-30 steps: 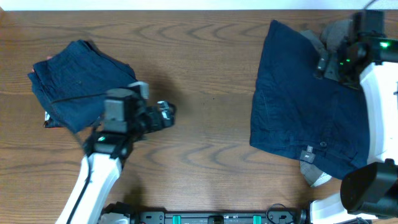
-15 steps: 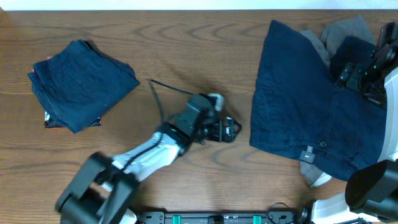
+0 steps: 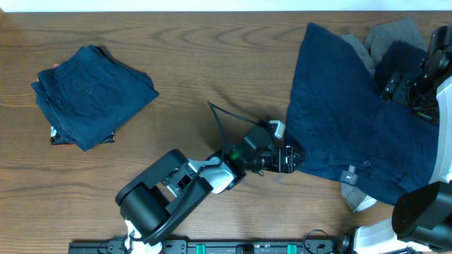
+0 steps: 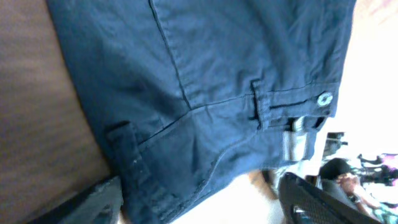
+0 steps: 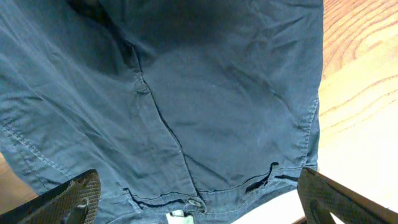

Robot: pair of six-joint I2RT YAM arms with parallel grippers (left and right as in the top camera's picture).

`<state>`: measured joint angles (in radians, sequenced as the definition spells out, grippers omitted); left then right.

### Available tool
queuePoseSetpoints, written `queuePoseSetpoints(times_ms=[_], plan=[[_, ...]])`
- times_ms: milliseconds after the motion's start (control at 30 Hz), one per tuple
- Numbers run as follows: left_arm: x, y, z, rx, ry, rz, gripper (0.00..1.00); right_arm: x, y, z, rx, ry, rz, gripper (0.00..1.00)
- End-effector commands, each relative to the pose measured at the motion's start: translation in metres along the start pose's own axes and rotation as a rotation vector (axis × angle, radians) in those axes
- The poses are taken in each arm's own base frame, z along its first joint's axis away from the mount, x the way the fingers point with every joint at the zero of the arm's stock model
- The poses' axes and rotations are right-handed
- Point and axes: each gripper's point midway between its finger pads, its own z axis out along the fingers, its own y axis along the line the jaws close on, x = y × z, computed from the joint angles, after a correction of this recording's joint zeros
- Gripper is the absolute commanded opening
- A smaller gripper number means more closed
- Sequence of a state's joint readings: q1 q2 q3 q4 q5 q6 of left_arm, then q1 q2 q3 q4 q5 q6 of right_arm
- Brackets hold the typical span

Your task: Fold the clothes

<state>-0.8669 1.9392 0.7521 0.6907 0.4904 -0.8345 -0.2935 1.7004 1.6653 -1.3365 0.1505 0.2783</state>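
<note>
Unfolded navy shorts [image 3: 353, 120] lie spread at the right of the table, with the waistband button [image 4: 324, 98] and pale label [image 3: 349, 176] at the near edge. A folded navy square [image 3: 92, 95] lies at the far left. A grey garment [image 3: 392, 32] shows from under the shorts at the top right. My left gripper [image 3: 289, 159] is open at the shorts' lower left edge, and the cloth edge lies between its fingers [image 4: 199, 211]. My right gripper [image 3: 406, 88] is open above the right part of the shorts [image 5: 186, 93]; its fingers [image 5: 199, 208] hang well above the cloth.
Bare brown wood [image 3: 212, 70] lies between the folded square and the spread shorts. The table's far edge runs along the top of the overhead view. A black rail [image 3: 247, 247] sits at the near edge. A pale scrap [image 3: 364, 204] shows under the shorts' near corner.
My left arm swung from the folded square at the left across the table to the spread shorts' left edge. My right gripper shifted a little right and down over the shorts.
</note>
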Motion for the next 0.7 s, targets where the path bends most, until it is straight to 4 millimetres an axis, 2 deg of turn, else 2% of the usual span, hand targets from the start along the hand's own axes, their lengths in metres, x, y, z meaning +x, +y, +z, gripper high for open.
queuePoseSetpoints(times_ms=[0,133,167,200,333,367,433,533,600,667], plan=[[0.024,0.023,0.009,-0.065,0.051,-0.061,0.67,-0.001,-0.003,-0.009,-0.004,-0.023,0.010,0.99],[0.009,0.021,0.010,-0.068,-0.024,-0.040,0.21,0.000,-0.003,-0.009,-0.003,-0.020,0.009,0.99],[0.003,0.018,0.009,-0.054,-0.045,-0.032,0.11,0.000,-0.003,-0.009,-0.003,-0.020,0.009,0.99],[-0.003,0.013,0.009,-0.034,-0.065,-0.024,0.07,0.000,-0.003,-0.009,-0.003,-0.019,0.009,0.99],[-0.026,-0.005,0.006,0.029,-0.099,-0.009,0.06,0.001,-0.004,-0.009,-0.002,-0.016,0.008,0.99],[-0.031,-0.016,0.003,0.069,-0.093,0.001,0.06,0.001,-0.004,-0.009,-0.002,-0.016,0.008,0.99],[-0.047,-0.053,-0.012,0.192,-0.085,0.044,0.06,0.001,-0.004,-0.009,-0.001,-0.017,0.009,0.99],[-0.083,-0.112,-0.054,0.354,-0.142,0.128,0.06,0.000,-0.007,-0.008,0.001,-0.017,0.019,0.99],[-0.109,-0.158,-0.097,0.459,-0.205,0.194,0.06,0.000,-0.011,-0.008,0.003,-0.015,0.028,0.99],[-0.134,-0.195,-0.146,0.533,-0.292,0.276,0.06,-0.001,-0.014,-0.007,0.006,-0.014,0.036,0.99]])
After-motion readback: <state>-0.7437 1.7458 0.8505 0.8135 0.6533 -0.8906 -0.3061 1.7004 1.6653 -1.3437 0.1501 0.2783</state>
